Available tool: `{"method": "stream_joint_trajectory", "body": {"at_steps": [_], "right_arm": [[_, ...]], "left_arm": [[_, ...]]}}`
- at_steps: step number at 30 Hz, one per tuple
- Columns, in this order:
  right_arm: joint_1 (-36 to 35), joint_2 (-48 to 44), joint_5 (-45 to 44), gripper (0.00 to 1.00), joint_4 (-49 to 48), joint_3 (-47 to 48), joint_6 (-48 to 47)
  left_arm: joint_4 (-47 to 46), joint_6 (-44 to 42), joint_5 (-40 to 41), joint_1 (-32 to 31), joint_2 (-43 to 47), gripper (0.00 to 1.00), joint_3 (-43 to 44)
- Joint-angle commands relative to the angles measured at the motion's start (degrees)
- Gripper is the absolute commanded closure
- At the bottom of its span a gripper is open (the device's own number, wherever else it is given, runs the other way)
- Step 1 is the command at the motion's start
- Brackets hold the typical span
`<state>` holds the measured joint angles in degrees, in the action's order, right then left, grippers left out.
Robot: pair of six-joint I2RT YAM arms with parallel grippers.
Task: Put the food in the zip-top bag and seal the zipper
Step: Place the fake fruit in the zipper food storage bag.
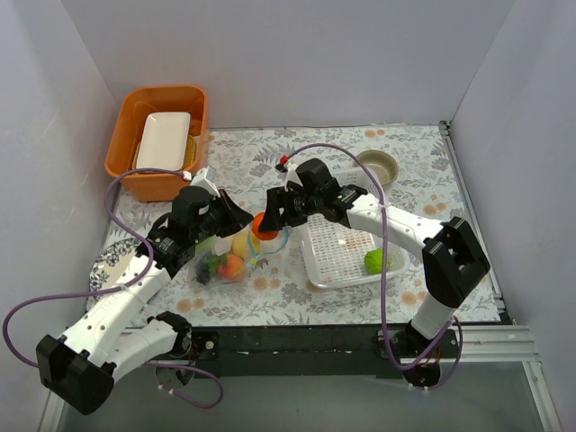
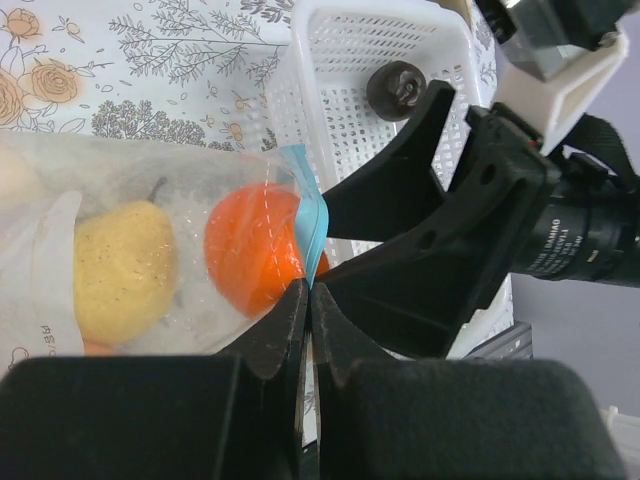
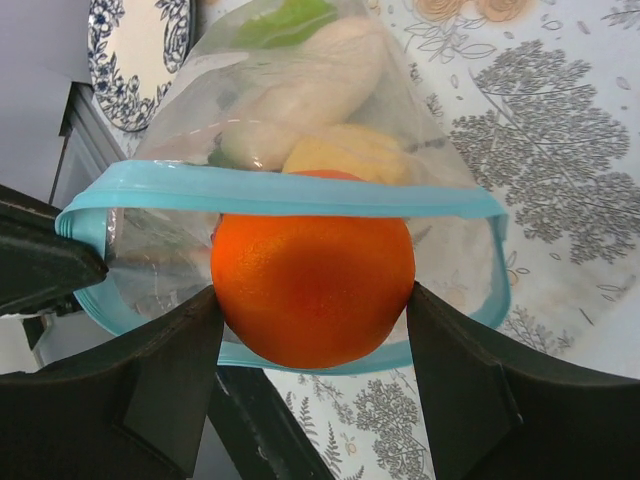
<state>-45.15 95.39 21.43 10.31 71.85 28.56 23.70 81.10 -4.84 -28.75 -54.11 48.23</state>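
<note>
At the zip-top bag (image 3: 330, 80) mouth, right wrist view shows right end effector (image 3: 312, 305) releasing the orange (image 3: 312, 270); only left wrist view shows left end effector (image 2: 310, 292) pinching the zipper (image 2: 305, 225).

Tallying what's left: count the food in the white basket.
2: a green piece at its right side; a dark plum, left wrist view only. The right arm may hide more.

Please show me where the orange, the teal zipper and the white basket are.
orange (image 3: 312, 270): right wrist view, centre of its peel.
zipper (image 3: 300, 192): right wrist view, far teal strip above the orange.
white basket (image 1: 344, 252): top external view, bare perforated floor.
</note>
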Motion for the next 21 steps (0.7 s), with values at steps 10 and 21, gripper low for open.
{"method": "stream_joint_trajectory", "body": {"at_steps": [10, 21], "right_arm": [[-0.38, -2.57, 2.14, 0.02, -2.76, 2.33, -1.04], [9.01, -16.45, -18.52, 0.02, 10.24, -5.58, -4.91]], "left_arm": [[0.90, 0.11, 1.41, 0.10, 2.69, 1.00, 1.26], [1.08, 0.11, 1.76, 0.10, 2.96, 1.00, 1.26]]}}
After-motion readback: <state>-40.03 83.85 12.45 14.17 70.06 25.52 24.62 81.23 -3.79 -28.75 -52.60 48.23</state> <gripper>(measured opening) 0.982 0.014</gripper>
